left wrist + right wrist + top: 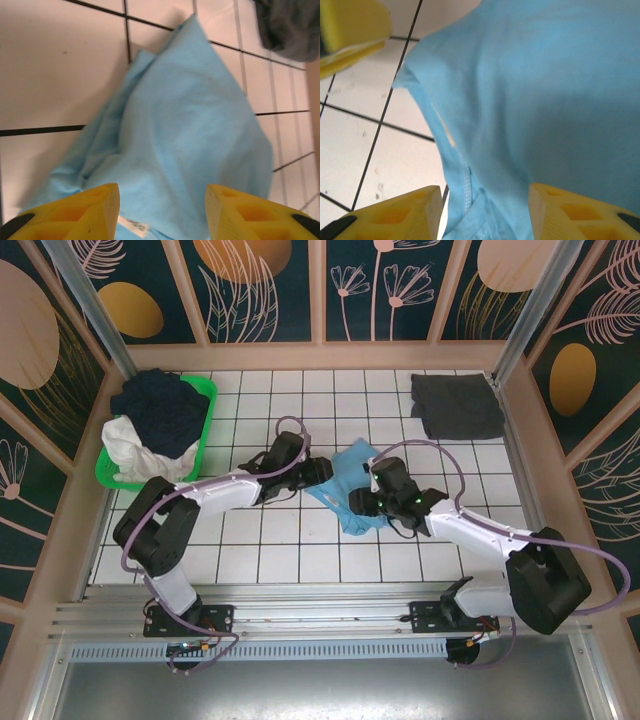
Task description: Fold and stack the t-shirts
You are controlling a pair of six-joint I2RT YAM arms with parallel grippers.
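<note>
Your big white tiled table point(280, 550) has a green basket point(208, 420) of clothes in the far left corner. The dark grey shirt point(457, 406) lies in the far right corner. The light blue shirt point(345, 502) sits bunched up in the middle, well apart from the grey one. Its long side seems to run from far to near, with a point at the far end. Your left gripper point(318, 474) is at its left edge and your right gripper point(372, 490) is at its right side, so both are just as close. Both pairs of jaws are about half open, with blue cloth lying between the yellow fingers point(75, 210). I think you should pinch the shirt on both sides and spread it flat before any fold.
</note>
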